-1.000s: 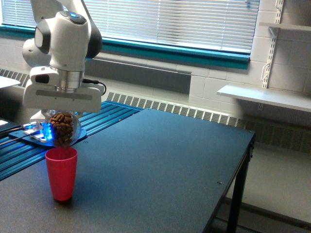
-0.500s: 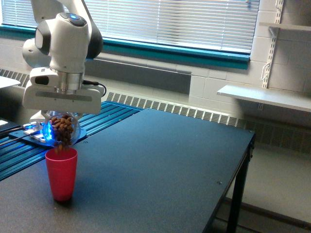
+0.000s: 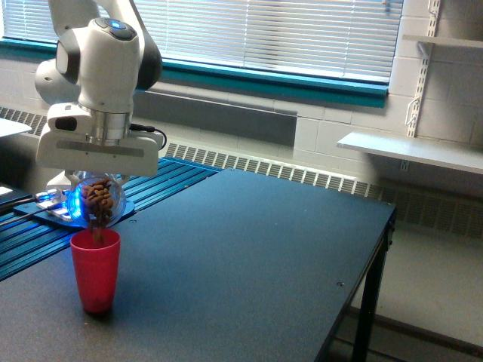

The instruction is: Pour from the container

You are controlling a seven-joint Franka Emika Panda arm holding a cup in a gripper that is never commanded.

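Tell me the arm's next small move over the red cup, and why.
Probably hold the tilt steady, or tip slightly further. The clear container in the gripper sits directly above the red cup, brown bits are streaming into it, and some remain inside the container.

Left of frame: claw (image 3: 96,181) grips the clear container (image 3: 96,199), tipped downward. Brown bits (image 3: 98,202) stream from it into the red cup (image 3: 95,270), upright on the dark surface (image 3: 249,256) directly below.
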